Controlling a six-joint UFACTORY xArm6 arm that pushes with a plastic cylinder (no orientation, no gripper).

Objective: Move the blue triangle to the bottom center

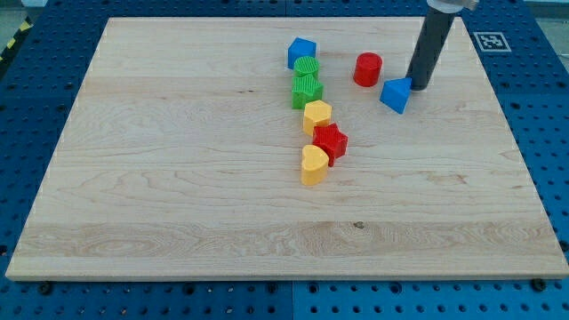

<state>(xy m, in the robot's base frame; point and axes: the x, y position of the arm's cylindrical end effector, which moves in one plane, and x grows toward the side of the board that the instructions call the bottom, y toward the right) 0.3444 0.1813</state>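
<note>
While no readable writing shows beyond a black-and-white marker tag (490, 40) at the view's top right, we see my tip (415, 87) touching the blue triangle (396, 94) on its right. We have no jaws, only a rod. That triangle lies upper right on the board (178, 204), beside the red cylinder (367, 68).

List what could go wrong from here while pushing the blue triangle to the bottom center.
1. My tip sits at the blue triangle's right edge, so a push from there would likely send it left toward the red cylinder rather than down.
2. A diagonal path runs close to the red star and yellow heart, which might get knocked.
3. An off-center push could spin the triangle off my tip.
</note>
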